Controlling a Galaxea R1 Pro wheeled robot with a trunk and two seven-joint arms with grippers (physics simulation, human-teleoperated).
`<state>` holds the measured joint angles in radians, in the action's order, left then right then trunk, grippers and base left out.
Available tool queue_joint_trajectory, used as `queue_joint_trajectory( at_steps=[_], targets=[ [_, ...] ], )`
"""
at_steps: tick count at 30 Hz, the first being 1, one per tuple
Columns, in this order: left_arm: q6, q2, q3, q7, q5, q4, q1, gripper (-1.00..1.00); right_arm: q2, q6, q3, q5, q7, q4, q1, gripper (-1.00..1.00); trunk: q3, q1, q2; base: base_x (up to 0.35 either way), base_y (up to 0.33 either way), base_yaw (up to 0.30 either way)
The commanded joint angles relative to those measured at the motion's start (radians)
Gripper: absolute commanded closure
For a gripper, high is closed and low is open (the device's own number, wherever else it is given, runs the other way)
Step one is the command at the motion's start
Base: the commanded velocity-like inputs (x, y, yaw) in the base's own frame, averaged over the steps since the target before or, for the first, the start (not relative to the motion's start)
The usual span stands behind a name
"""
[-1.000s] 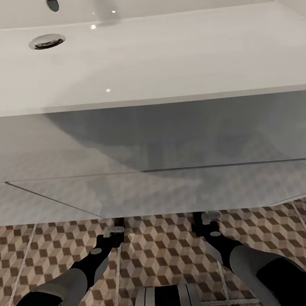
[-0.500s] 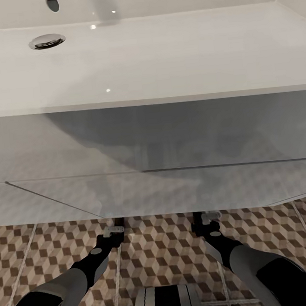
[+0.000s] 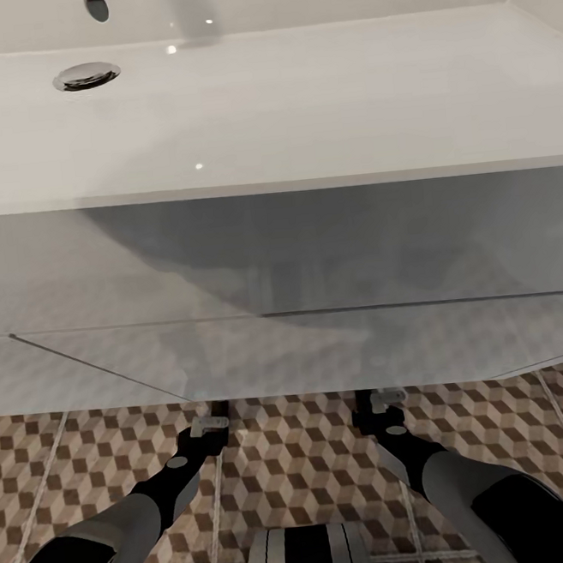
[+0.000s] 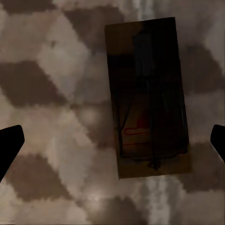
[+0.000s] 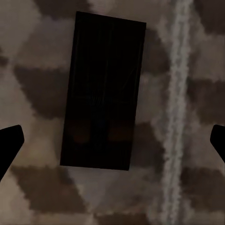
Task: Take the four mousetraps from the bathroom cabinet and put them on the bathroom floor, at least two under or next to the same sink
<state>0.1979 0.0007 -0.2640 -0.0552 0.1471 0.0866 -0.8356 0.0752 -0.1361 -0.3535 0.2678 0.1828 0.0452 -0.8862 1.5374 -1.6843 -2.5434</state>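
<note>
A mousetrap (image 4: pixel 147 96) is seen flat on the bathroom floor (image 4: pixel 51 98), untouched between the spread fingers of the left gripper (image 4: pixel 112 143). A second mousetrap (image 5: pixel 103 91) is likewise framed by the released right gripper (image 5: pixel 112 143).

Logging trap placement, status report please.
Both grippers open, left gripper, right gripper. One mousetrap flat on bathroom floor below left, another mousetrap below right. Sink overhead.

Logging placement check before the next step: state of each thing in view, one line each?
Left tool: open, empty, fingertips wide apart above the floor.
Right tool: open, empty, fingertips wide apart.
Mousetrap under left tool: lying flat on the tiled floor, released, spring side up.
Mousetrap under right tool: flat on the tiles, released, in deep shadow.
Sink: dry, empty, drain open.
</note>
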Motion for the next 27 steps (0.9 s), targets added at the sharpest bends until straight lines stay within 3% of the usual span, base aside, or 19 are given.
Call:
queue_joint_trajectory(
  at_steps=[1, 27],
  targets=[
    [0.003, 0.000, -0.009, -0.003, 0.010, -0.001, 0.000, -1.00, 0.000, -0.003, -0.009, 0.010, 0.003, -0.001, 0.000, -1.00, 0.001, 0.000, 0.000, 0.000, 0.000, 0.000],
    [0.016, -0.002, -0.008, -0.002, 0.005, 0.003, 0.000, -1.00, -0.004, -0.006, -0.009, 0.009, 0.003, -0.001, -0.001, -1.00, 0.001, 0.000, 0.000, 0.000, 0.000, 0.000]
  ],
)
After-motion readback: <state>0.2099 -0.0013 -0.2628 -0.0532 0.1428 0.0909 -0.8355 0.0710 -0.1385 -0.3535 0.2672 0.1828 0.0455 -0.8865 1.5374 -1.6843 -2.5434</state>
